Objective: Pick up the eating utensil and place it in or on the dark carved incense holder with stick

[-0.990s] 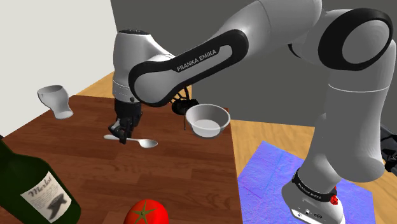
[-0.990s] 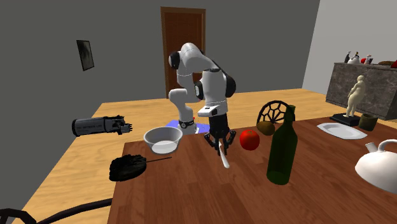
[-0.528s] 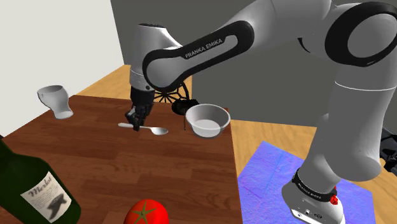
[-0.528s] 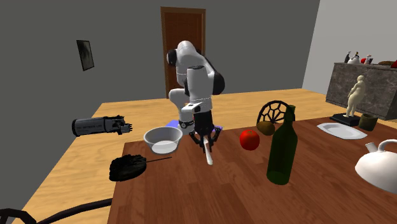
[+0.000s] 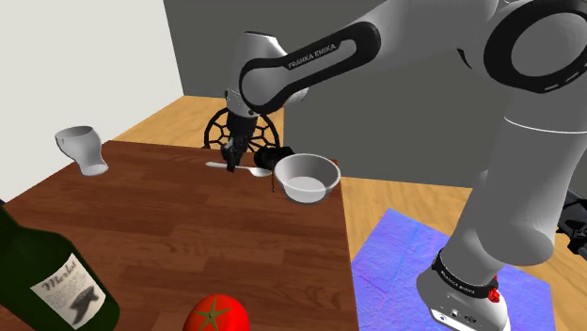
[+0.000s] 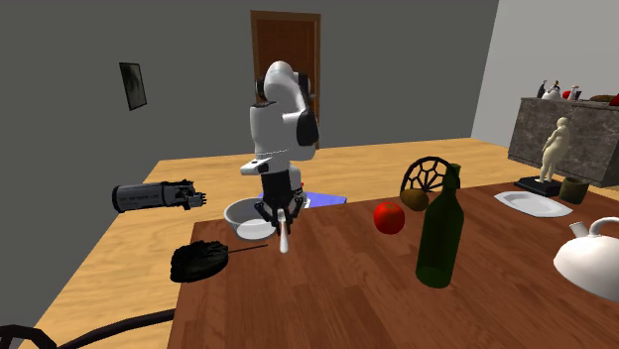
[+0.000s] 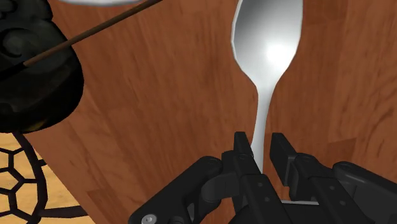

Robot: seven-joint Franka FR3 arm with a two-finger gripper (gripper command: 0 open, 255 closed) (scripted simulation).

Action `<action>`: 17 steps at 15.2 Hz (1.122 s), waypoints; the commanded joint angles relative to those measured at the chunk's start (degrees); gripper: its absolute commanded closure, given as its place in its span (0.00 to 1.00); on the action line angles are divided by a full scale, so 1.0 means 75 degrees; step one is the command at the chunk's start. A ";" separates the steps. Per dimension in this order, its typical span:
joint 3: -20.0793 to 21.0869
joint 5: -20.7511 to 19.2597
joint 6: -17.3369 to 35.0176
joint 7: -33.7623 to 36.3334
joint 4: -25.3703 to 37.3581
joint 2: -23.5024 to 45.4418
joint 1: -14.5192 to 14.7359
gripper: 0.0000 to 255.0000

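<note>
Jaws were pinched tight on the spoon, gripping the thin handle, w/ the rounded end sticking out well past the fingertips. In the shoulder view the spoon lay roughly level under the arm, near the far edge of the brown wood tabletop, just beside the white bowl & close to the dark incense holder. Couldn't tell there if spoon & holder touched. In the second exterior view the spoon hung below the jaws at the bowl's right rim. The holder sat apart, nearer the tabletop's left edge, its stick pointing toward the spoon. From the wrist cam the holder was off to one side of the spoon, not under it, w/ bare wood between them. Elsewhere on the tabletop: a dark green bottle, a tomato, a white cup. A black spoked wheel stood behind the arm.
</note>
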 commanded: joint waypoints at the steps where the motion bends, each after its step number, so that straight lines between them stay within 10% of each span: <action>1: -0.0118 0.0117 -0.0113 -0.0390 0.0016 -0.0049 -0.0209 1.00; 17: -0.1045 0.0725 -0.0767 -0.3037 0.0663 0.0388 -0.1690 1.00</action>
